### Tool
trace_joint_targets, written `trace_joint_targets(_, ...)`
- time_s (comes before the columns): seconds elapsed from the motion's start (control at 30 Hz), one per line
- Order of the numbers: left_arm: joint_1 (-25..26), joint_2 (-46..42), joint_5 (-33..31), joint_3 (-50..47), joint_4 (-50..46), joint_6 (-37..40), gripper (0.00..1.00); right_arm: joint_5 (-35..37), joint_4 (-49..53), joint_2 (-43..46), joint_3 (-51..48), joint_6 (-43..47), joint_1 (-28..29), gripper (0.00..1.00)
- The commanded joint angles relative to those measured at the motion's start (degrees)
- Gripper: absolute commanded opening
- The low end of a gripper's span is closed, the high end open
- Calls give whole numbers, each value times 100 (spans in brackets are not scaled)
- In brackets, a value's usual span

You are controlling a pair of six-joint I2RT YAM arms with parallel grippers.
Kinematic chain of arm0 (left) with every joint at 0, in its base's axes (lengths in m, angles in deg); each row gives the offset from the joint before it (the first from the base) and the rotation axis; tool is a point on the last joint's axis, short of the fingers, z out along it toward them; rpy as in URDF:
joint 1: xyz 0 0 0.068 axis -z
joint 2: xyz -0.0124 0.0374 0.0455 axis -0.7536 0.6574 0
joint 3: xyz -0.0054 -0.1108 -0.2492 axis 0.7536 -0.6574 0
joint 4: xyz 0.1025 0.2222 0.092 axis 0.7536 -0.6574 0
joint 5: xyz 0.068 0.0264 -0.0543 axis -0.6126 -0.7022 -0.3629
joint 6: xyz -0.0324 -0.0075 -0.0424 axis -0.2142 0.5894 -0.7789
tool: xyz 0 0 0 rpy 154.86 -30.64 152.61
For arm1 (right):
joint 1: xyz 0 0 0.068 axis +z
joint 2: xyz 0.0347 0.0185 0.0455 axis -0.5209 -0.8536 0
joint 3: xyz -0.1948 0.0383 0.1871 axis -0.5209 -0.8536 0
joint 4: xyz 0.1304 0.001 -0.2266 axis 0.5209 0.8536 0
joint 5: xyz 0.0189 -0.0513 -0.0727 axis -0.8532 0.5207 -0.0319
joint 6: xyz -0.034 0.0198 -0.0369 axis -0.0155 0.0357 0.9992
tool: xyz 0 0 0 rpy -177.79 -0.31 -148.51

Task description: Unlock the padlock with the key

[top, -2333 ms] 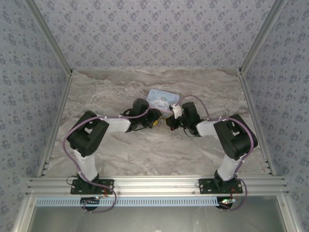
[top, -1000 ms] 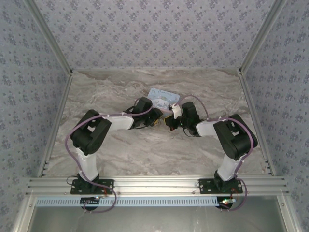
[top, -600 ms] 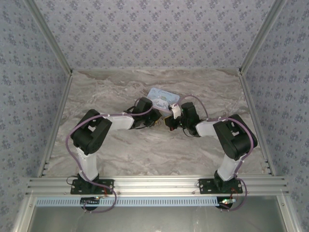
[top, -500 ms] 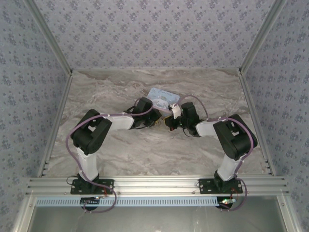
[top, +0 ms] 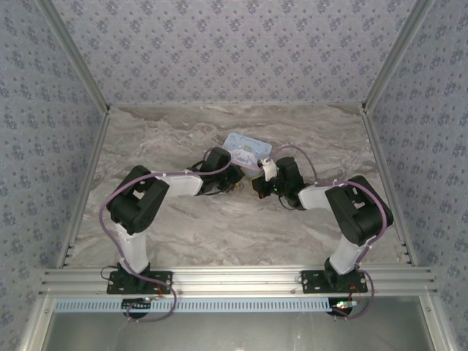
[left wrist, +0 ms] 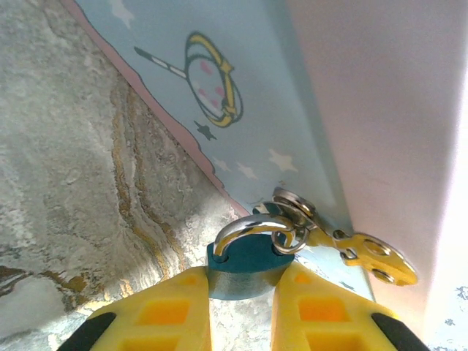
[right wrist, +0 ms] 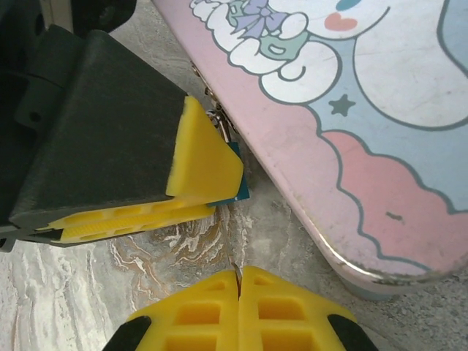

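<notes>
Padlock (left wrist: 245,257) now clamped in left pincer (left wrist: 241,292)
Its jaws have just narrowed onto the teal body; right pincer (right wrist: 239,281) is fully closed, so keying can follow.

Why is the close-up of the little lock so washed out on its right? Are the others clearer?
Left wrist view: glare bleaches the picture's right side to pale pink-white, yet the padlock is sharp, shackle glinting. Right wrist view: evenly lit, the cartoon on the tin crisp. Top view: soft, flat light, faint shadows under the arms.
</notes>
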Motion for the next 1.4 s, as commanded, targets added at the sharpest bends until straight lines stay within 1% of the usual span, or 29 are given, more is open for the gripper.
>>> trace_joint_targets(0.0, 13, -291, 45, -85, 86, -110, 20, 137, -243, -190, -61, -203, 61, 0)
trace_joint_targets(0.33, 17, -340, 136, -144, 220, -224, 21, 194, -440, -401, -12, -424, 118, 0)
trace_joint_targets(0.47, 11, -336, 115, -147, 211, -165, 21, 296, -366, -230, -97, -366, 114, 0)
trace_joint_targets(0.57, 14, -320, 110, -171, 199, -111, 22, 372, -194, 110, -242, -282, 64, 0)
trace_joint_targets(0.67, -9, -323, 102, -225, 199, -84, 23, 324, -82, 656, -467, -281, -62, 0)
trace_joint_targets(0.77, -42, -323, 82, -263, 207, -53, 24, 128, 43, 1222, -596, -360, -235, 0)
trace_joint_targets(0.87, -53, -323, 76, -261, 225, -14, 25, -99, 338, 1525, -375, -462, -359, 0)
trace_joint_targets(0.97, -70, -314, 92, -273, 244, 2, 25, -375, 561, 1380, 126, -676, -469, 0)
trace_joint_targets(1.13, -105, -314, 137, -280, 266, -13, 25, -720, 1004, 437, 1264, -990, -549, 0)
trace_joint_targets(1.23, -110, -323, 154, -262, 269, -4, 25, -626, 1474, -45, 1818, -1085, -535, 0)
trace_joint_targets(1.37, -118, -291, 148, -232, 295, 35, 26, -413, 1734, -371, 2016, -1193, -502, 0)
